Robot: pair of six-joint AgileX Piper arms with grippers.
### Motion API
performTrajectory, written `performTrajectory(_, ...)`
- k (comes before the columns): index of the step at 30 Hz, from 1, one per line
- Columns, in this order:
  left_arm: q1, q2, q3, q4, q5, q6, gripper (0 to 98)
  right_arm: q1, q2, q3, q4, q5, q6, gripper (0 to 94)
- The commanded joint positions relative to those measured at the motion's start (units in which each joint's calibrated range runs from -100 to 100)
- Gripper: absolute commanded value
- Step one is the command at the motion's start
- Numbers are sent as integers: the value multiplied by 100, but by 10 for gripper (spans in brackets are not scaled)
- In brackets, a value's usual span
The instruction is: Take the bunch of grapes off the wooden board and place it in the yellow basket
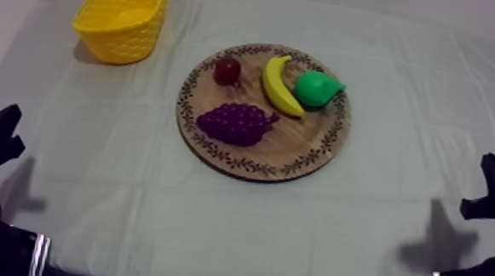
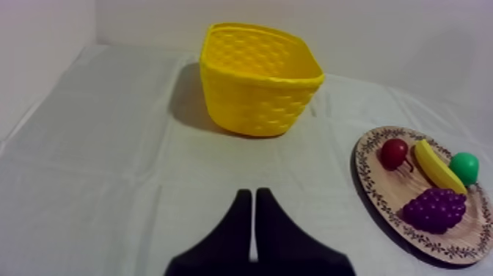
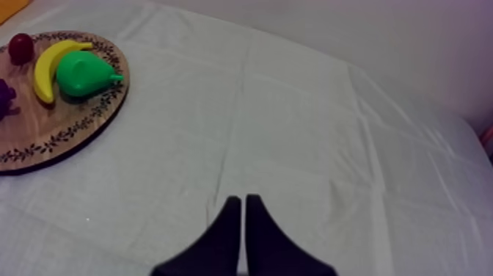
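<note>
The purple bunch of grapes (image 1: 235, 123) lies on the near left part of the round wooden board (image 1: 302, 140), in the middle of the table. The yellow basket (image 1: 125, 16) stands empty at the far left. My left gripper (image 1: 14, 130) hovers above the table at the left edge, far from the board. Its fingers lie together as a narrow wedge (image 2: 254, 194) over bare cloth, shut on nothing, facing the basket (image 2: 260, 81) and the grapes (image 2: 434, 210). My right gripper (image 1: 479, 184) hovers above the table at the right edge, likewise shut (image 3: 243, 200) on nothing.
On the board a small red fruit (image 1: 227, 70), a banana (image 1: 279, 86) and a green pear (image 1: 317, 88) lie behind the grapes. Bare cloth stretches between the board and the basket and along the table's near side.
</note>
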Motion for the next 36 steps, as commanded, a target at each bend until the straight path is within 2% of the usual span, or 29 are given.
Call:
performTrajectory(1, -9, 0, 1, -2, -2, 8, 1, 1, 2, -1, -1, -1, 3, 3)
performTrajectory(17, -9, 0, 1, -2, -2, 4, 1, 1, 2, -1, -1, -1, 3, 3)
performTrajectory(24, -34, 0, 1, -10, 37, -454, 0, 1, 2, -1, -1, -1, 3, 3)
performTrajectory(30, 54, 405, -98, 0, -373, -442, 0, 1, 2, -1, -1, -1, 3, 3)
performTrajectory(36, 202, 1393, -845, 7, -539, -508, 0, 1, 2, -1, -1, -1, 3, 3)
